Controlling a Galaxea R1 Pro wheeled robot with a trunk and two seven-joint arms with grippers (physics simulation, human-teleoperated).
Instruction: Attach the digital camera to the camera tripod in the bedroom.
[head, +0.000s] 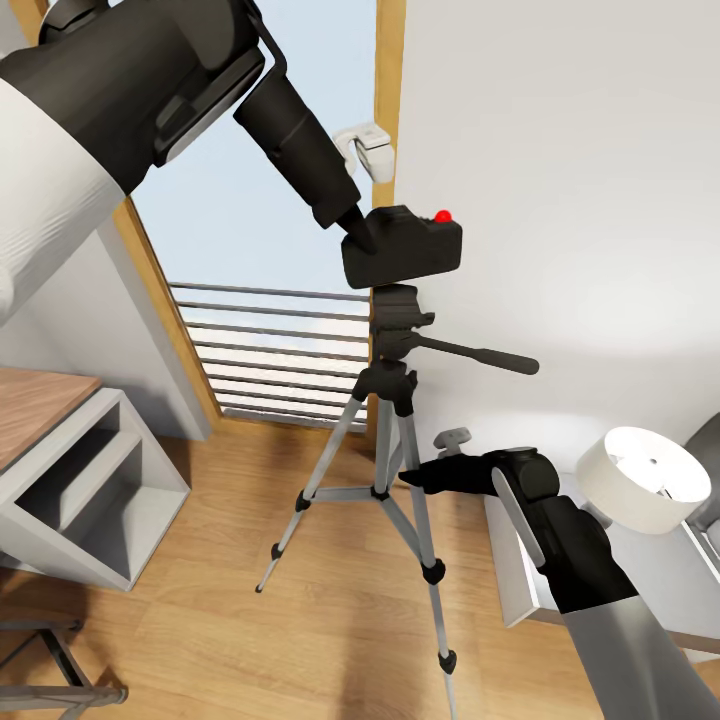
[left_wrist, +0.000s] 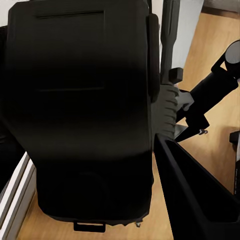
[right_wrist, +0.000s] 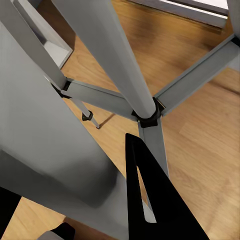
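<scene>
Left gripper (head: 360, 236) was clamped on the digital camera (head: 405, 247), holding it just above the black head of the camera tripod (head: 398, 345), whether touching or just clear I couldn't tell; in the left wrist view the camera body (left_wrist: 85, 110) sat against one finger (left_wrist: 195, 195). Right gripper (head: 412, 474) was at a silver leg below the tripod hub, one finger (right_wrist: 150, 200) beside that leg (right_wrist: 115, 65), its grip state impossible to tell. Tripod stood on the wood floor (head: 200, 620) by the window (head: 270, 250), a white lamp (head: 645, 478) to the right.
</scene>
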